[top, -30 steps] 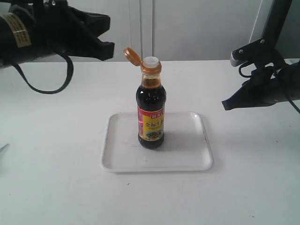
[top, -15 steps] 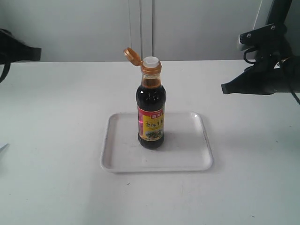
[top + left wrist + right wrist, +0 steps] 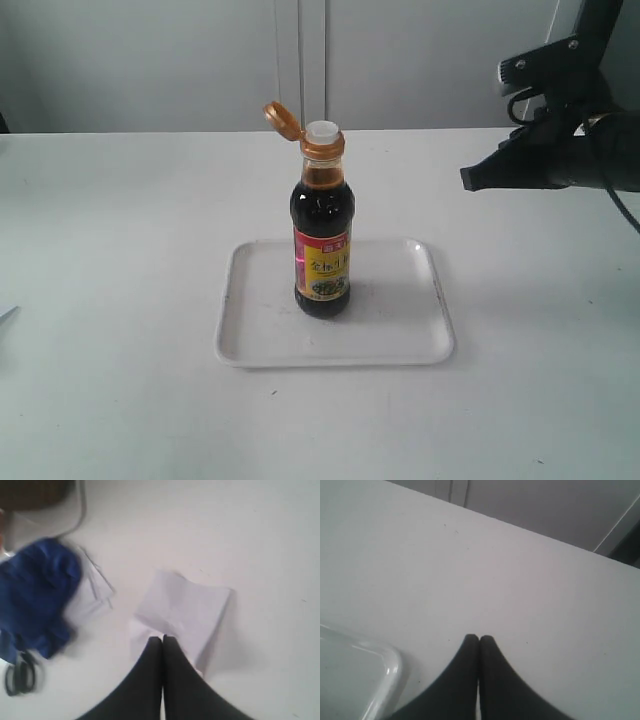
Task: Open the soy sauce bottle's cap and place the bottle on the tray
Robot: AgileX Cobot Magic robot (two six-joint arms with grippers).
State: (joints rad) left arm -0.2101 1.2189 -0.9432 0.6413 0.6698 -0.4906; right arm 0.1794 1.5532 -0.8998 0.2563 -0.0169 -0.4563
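Exterior view, soy sauce bottle (image 3: 322, 245): stood upright mid-tray (image 3: 425, 345), cap (image 3: 282, 120) flipped open.
Handling: glass, likely heavy, slippery; grip the body.
Right gripper (image 3: 479, 639): fingers together, empty, well apart.
Left gripper (image 3: 162, 639): pressed together, empty.

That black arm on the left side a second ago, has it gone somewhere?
Yes. It has pulled back out of the exterior view to the left, away from the soy sauce bottle, which stands unmoved on the tray. The left gripper now shows only in its wrist view.
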